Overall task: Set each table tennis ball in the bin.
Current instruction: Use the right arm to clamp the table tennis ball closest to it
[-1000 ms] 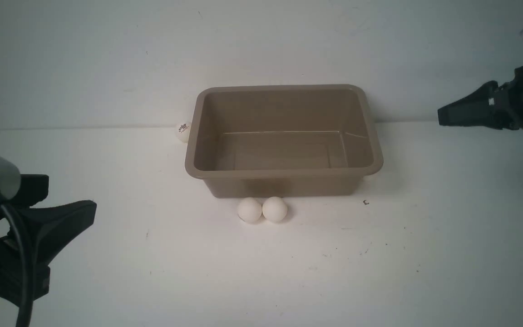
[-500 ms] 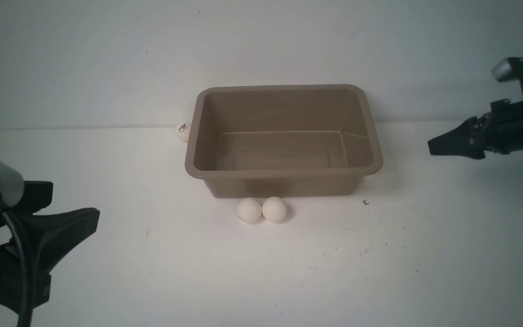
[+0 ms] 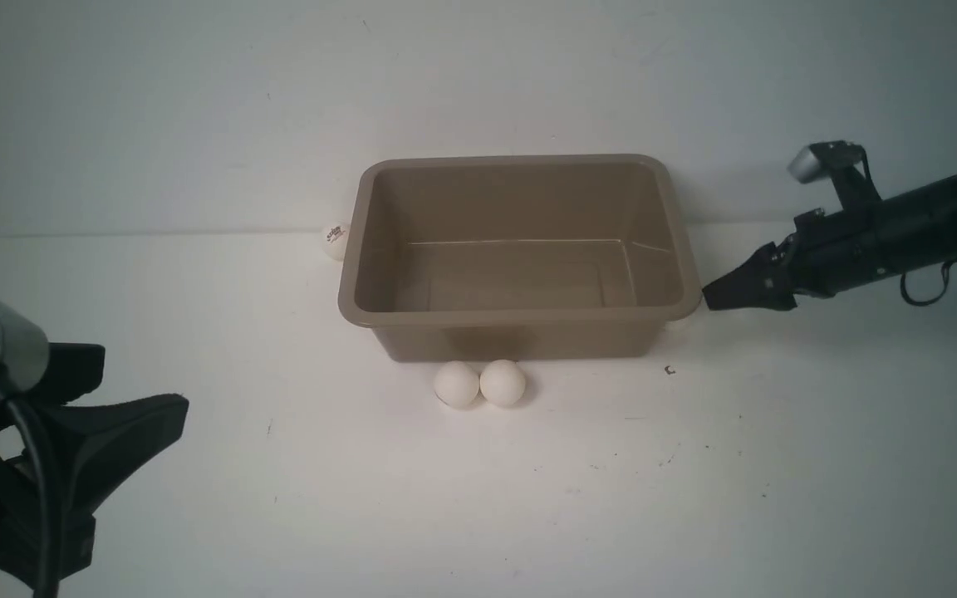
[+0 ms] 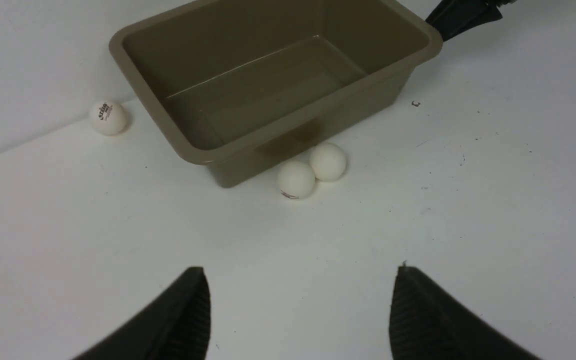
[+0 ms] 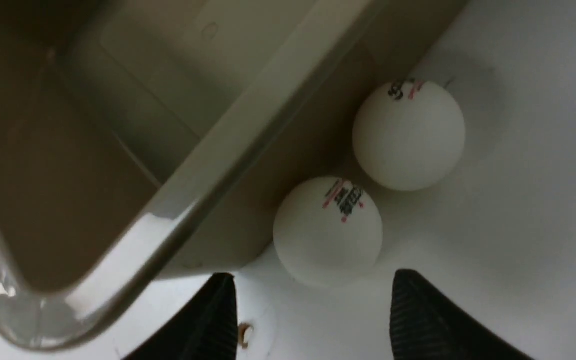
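The taupe bin [image 3: 520,316] stands in the middle of the white table, and nothing lies in it. Two white table tennis balls [image 3: 456,384] [image 3: 503,382] touch each other against its near wall. A third ball [image 3: 334,240] with a dark logo lies by its far left corner. My right gripper [image 3: 715,295] is open and empty, low by the bin's near right corner. In the right wrist view the two balls [image 5: 328,230] [image 5: 409,135] lie just ahead of its open jaws [image 5: 313,300], beside the bin's rim [image 5: 248,130]. My left gripper [image 3: 154,415] is open and empty at the near left.
A white wall rises behind the bin. A small dark mark [image 3: 669,370] is on the table near the bin's right front corner. The left wrist view shows the bin [image 4: 368,97], the three balls [image 4: 295,179] [image 4: 327,161] [image 4: 108,117] and the right gripper's tip [image 4: 460,15].
My right arm has come down and to the left, from high at the right edge to the bin's near right corner. The left gripper has barely shifted. The balls have not moved.
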